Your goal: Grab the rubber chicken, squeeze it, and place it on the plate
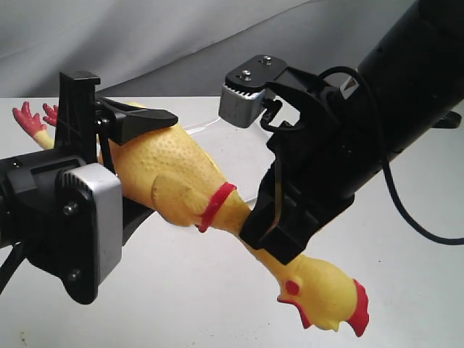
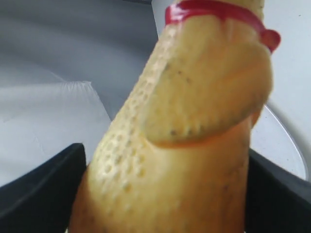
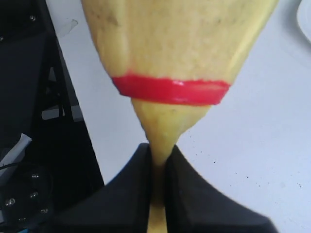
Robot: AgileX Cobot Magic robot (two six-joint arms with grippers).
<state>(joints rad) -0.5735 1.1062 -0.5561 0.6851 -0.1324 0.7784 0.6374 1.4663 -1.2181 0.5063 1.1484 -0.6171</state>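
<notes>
The yellow rubber chicken (image 1: 181, 170) hangs slanted in the air above the table, held by my right gripper. Its red feet (image 1: 32, 119) point back left and its head (image 1: 326, 290) with the red comb points front right. My left gripper (image 1: 156, 165) is closing around the plump dimpled body (image 2: 194, 97), one black finger (image 2: 43, 189) on each side. My right gripper (image 1: 270, 226) is shut on the thin neck just past the red collar band (image 3: 170, 90) and pinches it flat (image 3: 159, 165). The white plate (image 2: 284, 143) lies on the table under the chicken, mostly hidden.
The white tabletop (image 1: 217, 304) spreads beneath both arms, with a grey cloth backdrop (image 1: 145, 36) behind it. The right arm's black body and cable (image 1: 406, 196) fill the upper right. An edge of the plate (image 3: 305, 14) shows beside the chicken in the right wrist view.
</notes>
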